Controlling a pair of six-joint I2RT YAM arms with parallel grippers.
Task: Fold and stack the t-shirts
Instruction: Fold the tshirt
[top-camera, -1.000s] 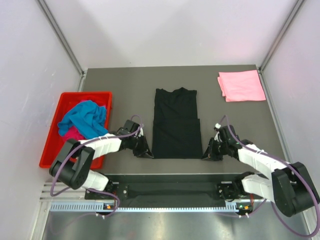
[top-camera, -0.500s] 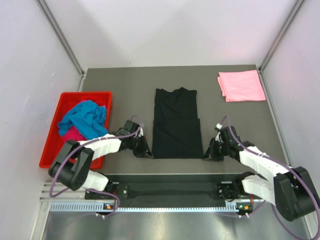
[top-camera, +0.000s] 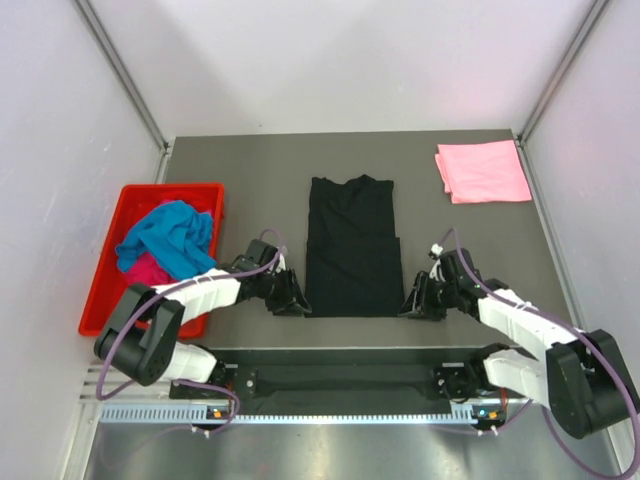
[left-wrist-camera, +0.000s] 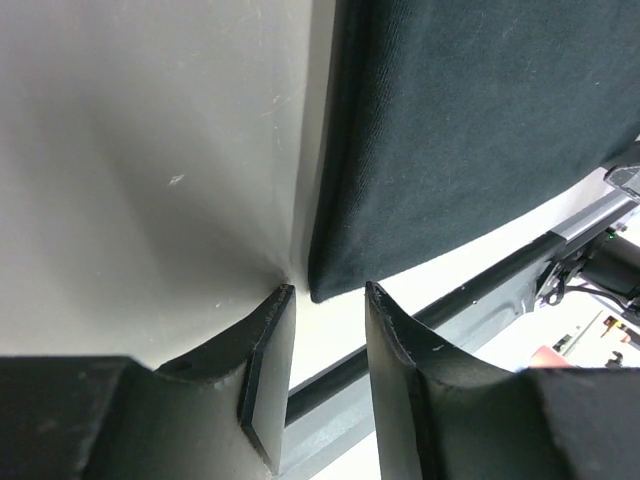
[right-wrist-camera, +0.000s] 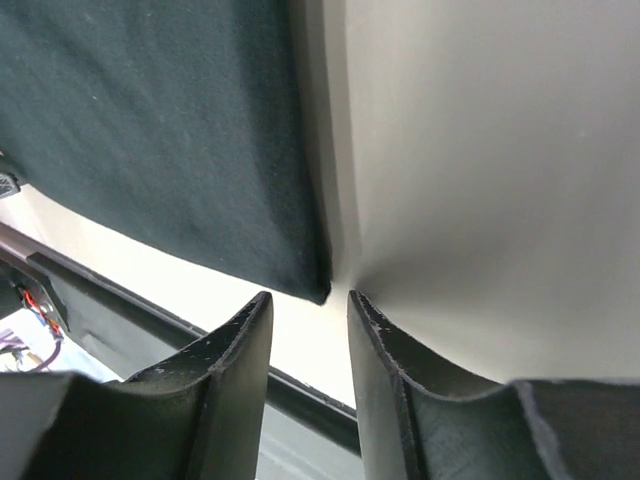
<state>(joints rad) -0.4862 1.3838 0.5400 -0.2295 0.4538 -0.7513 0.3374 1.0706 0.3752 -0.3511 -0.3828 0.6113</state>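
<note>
black t-shirt (top-camera: 352, 250) | lengthwise near-far, collar far | left end effector (top-camera: 294, 303), right end effector (top-camera: 412, 307) released (at hem corners)

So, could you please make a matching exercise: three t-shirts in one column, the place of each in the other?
Things: 1 black t-shirt; 2 pink t-shirt; 3 turquoise t-shirt.
Places: a in the red tray; b lying in the middle of the table; c folded, at the table's far right corner.
Pairs: 1-b; 2-c; 3-a.
</note>
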